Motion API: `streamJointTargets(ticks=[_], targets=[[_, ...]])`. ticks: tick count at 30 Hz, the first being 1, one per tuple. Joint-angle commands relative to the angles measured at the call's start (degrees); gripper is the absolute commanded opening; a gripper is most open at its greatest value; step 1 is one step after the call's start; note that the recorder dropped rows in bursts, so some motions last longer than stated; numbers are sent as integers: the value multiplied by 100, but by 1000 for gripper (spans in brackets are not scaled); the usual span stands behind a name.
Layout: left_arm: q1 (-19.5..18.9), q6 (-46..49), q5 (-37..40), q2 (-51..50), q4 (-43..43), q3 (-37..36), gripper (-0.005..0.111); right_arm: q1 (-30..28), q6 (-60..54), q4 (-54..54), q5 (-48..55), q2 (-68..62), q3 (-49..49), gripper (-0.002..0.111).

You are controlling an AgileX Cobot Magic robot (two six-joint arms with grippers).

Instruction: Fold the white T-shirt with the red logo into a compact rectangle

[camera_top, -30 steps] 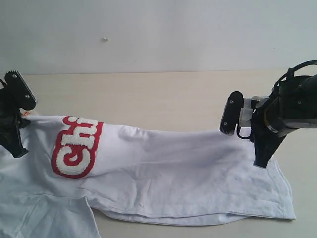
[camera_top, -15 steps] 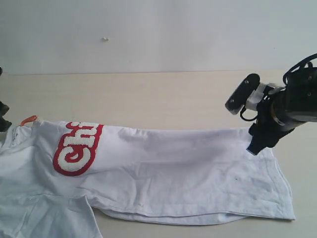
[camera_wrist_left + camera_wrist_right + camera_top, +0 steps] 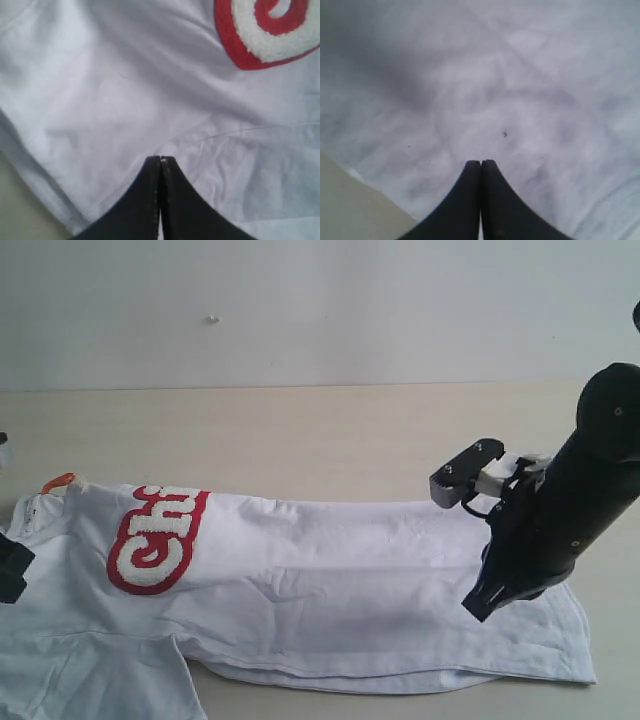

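**A:** As the white T-shirt lies on the table, how is it placed?

**B:** It is folded lengthwise into a long band across the pale table. The neck end is at the left of the exterior view and the hem is at the right. Under the near edge one more layer of cloth shows. The red logo faces up near the left end. The fold along the far edge cuts it, so only the first letters can be read. A small orange neck tag stands at the far left corner.

**A:** What about the right gripper?

**B:** The right gripper points down over the cloth near the hem end. Its two black fingers are pressed together, and I see nothing between them. If the tip touches the cloth, I cannot tell.

**A:** And the left one?

**B:** The left gripper is clenched too, finger against finger, with nothing visible in it. It is over white cloth, near a curved end of the logo. In the exterior view only a dark piece of it shows at the left edge.
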State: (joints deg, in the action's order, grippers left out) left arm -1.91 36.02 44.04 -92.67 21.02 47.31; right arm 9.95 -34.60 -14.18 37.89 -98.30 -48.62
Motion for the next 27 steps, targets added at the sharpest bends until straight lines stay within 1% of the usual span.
streamJointTargets(ticks=[1, 2, 7, 9, 17, 21, 24, 27], targets=[[89, 146, -223, -307, 174, -17, 3, 6, -115, -124, -26, -346, 14, 0], [89, 146, -296, -366, 174, -17, 5, 6, -103, -124, -96, -438, 14, 0], [89, 146, -714, -761, 197, -17, 27, 6, 83, -124, -696, -797, 14, 0], [89, 146, -862, -921, 197, -17, 31, 6, 148, -111, -973, -915, 14, 0], [89, 110, -1697, -1483, 365, -17, 33, 6, 252, -99, -1886, -1256, 14, 0], [71, 88, -2125, -1452, 365, 9, 33, 6, 295, -59, -1960, -1216, 14, 0], [49, 88, -2124, -1267, 365, 95, 33, 6, 285, -6, -1960, -1120, 14, 0], [49, 88, -1957, -980, 420, 127, 39, 6, 285, -16, -1960, -968, 14, 0]])
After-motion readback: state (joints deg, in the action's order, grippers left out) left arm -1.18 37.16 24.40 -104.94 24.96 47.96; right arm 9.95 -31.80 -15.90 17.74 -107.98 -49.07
